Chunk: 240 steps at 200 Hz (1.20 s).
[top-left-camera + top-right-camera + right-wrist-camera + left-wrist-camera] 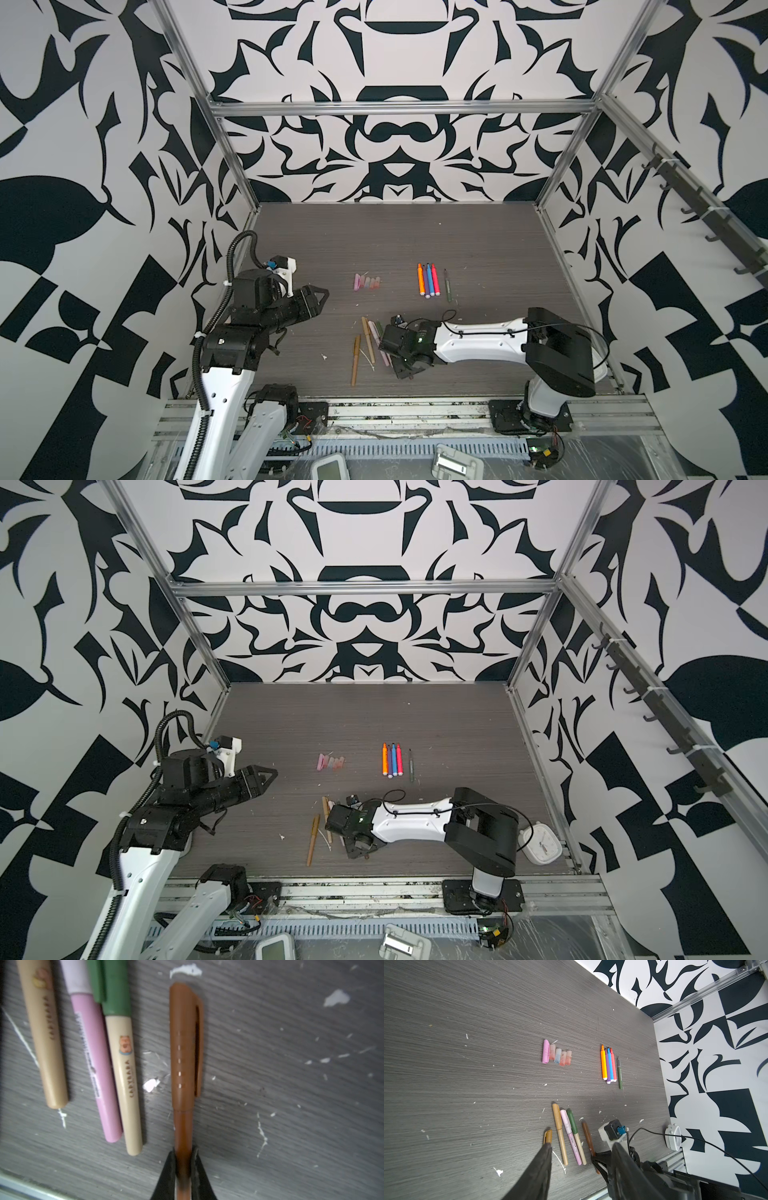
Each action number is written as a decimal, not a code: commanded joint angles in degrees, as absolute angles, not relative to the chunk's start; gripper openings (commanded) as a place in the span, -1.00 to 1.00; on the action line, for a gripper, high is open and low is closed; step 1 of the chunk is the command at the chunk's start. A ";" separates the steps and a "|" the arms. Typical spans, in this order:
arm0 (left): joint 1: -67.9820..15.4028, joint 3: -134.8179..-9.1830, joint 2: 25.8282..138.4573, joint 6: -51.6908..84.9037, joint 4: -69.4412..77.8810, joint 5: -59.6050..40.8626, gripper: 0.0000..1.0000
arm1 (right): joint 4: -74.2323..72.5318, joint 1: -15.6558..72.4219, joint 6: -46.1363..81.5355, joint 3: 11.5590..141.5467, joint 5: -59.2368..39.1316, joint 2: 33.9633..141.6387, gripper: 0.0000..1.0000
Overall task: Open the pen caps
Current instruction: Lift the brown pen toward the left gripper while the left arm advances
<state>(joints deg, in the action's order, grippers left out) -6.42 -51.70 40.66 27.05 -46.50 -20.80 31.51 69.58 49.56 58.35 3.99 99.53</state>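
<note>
My right gripper [184,1153] is shut on the barrel of a brown pen [185,1047] that lies on the table with its clipped cap still on. Beside it lie a cream pen with a green cap [122,1064], a pink pen [95,1068] and a tan pen [44,1032], all capped. An ochre capped pen [548,1135] lies to the left of the tan pen. My left gripper [320,295] hovers open and empty at the left, away from the pens. Several loose pen caps [368,282] lie in a row mid-table. Uncapped bright markers [428,280] and an olive pen [447,286] lie further right.
A white clock [540,845] stands at the table's front right corner behind the right arm. White flecks are scattered over the grey table [374,237]. An aluminium rail [415,409] runs along the front edge, and patterned walls close in the other sides.
</note>
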 commanded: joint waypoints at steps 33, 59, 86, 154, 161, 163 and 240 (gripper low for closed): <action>-6.90 -50.33 44.25 31.21 -43.67 -26.63 0.05 | 29.81 69.02 42.33 56.42 2.97 86.46 -0.99; -11.26 -41.25 44.82 45.95 -27.10 -31.87 0.05 | 19.65 68.99 43.09 51.65 -3.98 78.56 -1.00; -21.44 -36.47 47.26 53.87 -16.80 -25.07 0.05 | 15.47 69.02 44.56 50.55 -5.69 74.35 -1.00; -35.88 -35.90 57.14 60.93 -6.12 -16.90 0.04 | 17.73 68.99 43.12 56.30 -5.69 75.63 -1.00; -36.69 -36.16 57.51 61.00 -5.98 -16.34 0.03 | 18.08 69.00 42.83 56.69 -5.57 75.76 -1.00; -36.90 -36.20 57.55 61.00 -6.02 -16.17 0.03 | 18.14 69.00 42.70 56.82 -5.57 75.70 -1.00; -41.03 -36.21 57.14 62.47 -5.71 -14.88 -0.22 | 22.10 67.84 42.21 58.42 -2.69 74.86 -1.00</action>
